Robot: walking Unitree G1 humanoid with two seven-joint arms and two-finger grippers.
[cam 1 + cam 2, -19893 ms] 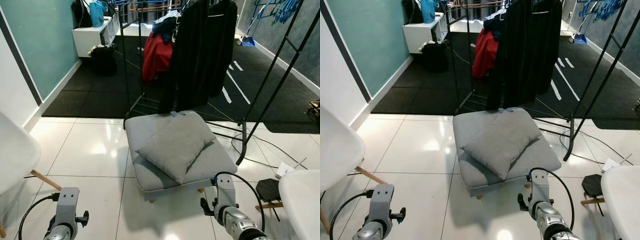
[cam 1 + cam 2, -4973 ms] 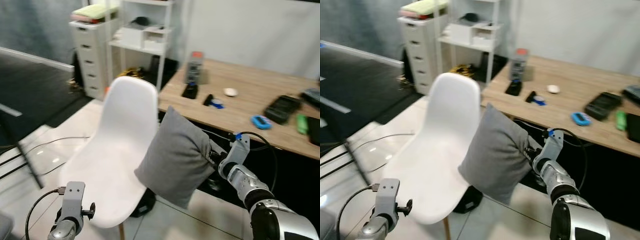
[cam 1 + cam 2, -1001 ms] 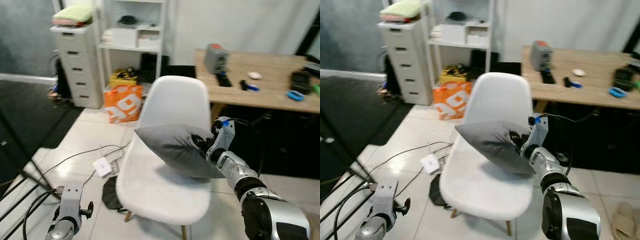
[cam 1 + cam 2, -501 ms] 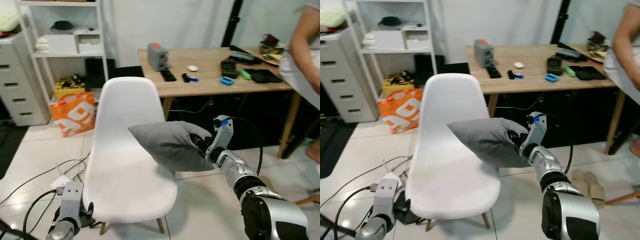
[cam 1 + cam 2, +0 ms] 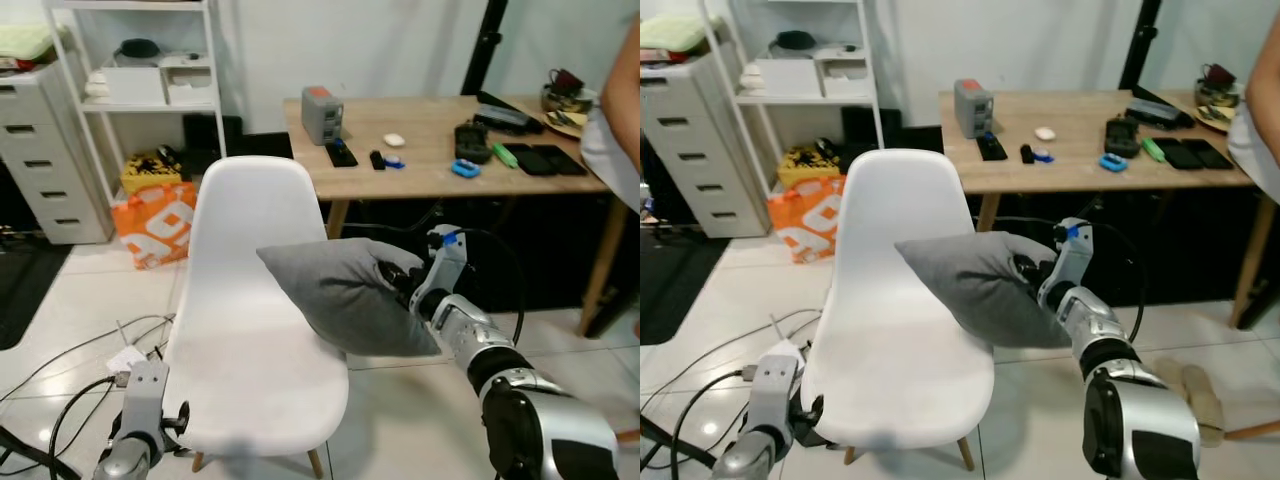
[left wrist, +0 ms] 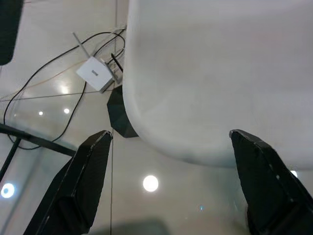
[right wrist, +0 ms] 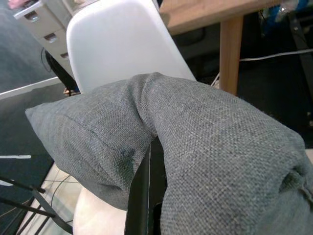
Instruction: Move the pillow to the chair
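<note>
My right gripper is clamped on the grey pillow, holding it in the air over the right side of the white chair seat, in front of the backrest. My left gripper hangs low beside the chair's front edge, fingers spread apart. Wooden desk stands behind, a person at its far right end

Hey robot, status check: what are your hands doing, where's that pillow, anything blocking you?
Right gripper shut on gray pillow, held above white chair seat. Left gripper open, idle, low by chair. Nothing on the seat.
</note>
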